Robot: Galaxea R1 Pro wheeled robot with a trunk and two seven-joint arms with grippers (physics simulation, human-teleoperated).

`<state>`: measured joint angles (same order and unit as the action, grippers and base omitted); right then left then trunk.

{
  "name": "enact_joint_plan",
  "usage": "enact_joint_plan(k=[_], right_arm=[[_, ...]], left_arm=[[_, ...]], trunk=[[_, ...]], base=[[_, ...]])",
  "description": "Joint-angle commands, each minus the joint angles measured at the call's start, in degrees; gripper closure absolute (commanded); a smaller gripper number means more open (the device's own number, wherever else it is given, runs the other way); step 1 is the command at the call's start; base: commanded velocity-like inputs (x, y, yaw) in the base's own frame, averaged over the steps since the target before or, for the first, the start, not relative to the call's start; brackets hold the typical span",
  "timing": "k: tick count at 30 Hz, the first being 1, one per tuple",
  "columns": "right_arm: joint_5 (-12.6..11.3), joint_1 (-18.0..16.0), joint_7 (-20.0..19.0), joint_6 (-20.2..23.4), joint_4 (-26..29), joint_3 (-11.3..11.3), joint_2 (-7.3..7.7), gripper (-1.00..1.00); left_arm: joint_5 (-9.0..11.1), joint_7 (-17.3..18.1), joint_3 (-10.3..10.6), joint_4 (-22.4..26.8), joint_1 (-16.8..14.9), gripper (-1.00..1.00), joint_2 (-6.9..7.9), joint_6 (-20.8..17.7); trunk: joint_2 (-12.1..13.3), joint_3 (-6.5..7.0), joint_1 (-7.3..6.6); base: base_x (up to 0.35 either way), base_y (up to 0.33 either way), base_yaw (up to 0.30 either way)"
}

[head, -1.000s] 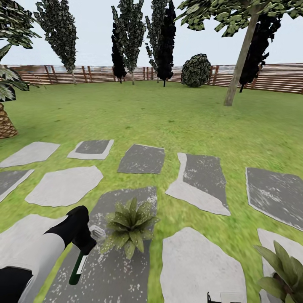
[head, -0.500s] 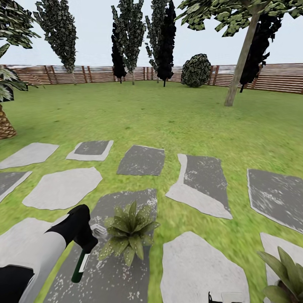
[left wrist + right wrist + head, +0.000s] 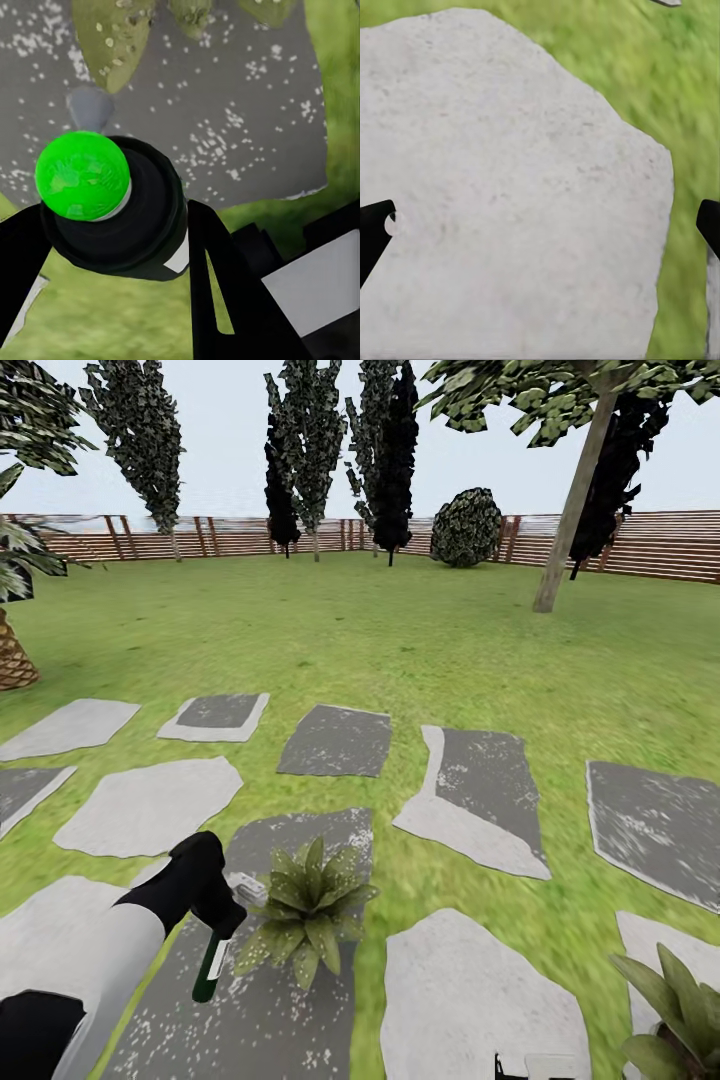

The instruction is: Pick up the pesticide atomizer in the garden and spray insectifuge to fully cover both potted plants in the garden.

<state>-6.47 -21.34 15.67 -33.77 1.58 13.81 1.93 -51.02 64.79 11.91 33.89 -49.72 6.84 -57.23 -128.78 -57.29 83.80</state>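
So you're already past the pickup: your left gripper is clamping the pesticide atomizer, with the dark-green body hanging down out of the jaws and the whitish trigger head poking out the far side, right at the leaves of the nearer potted plant. In the left wrist view the bottle is sitting squarely between the two fingers, pinched on both sides, top end facing the camera. Whether any spray is landing I can't tell, so I'd judge both plants as still to do. The second potted plant is sitting well off to the far side from those jaws. Your right gripper is hanging wide open, holding nothing, over a pale stepping stone.
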Motion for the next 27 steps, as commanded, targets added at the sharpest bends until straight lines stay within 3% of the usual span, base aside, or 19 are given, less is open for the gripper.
enact_joint_plan(k=[1, 15, 27], right_arm=[[-0.6, 0.0, 0.1, -0.2, 0.0, 0.5, 0.0, -1.0], [-0.6, 0.0, 0.1, -0.2, 0.0, 0.5, 0.0, -1.0], [-0.6, 0.0, 0.1, -0.2, 0.0, 0.5, 0.0, -1.0]], left_arm=[[-0.5, 0.6, 0.2, 0.1, 0.0, 1.0, 0.03, -0.3], [-0.6, 0.5, 0.3, 0.1, -0.1, 1.0, 0.1, -0.3], [-0.6, 0.4, 0.3, 0.1, -0.2, 1.0, 0.02, -0.3]], trunk=[[0.0, -0.05, -0.03], [0.0, -0.05, -0.03], [0.0, -0.05, -0.03]], base=[[-0.228, -0.121, 0.0], [-0.195, -0.212, 0.0], [-0.016, -0.27, 0.0]])
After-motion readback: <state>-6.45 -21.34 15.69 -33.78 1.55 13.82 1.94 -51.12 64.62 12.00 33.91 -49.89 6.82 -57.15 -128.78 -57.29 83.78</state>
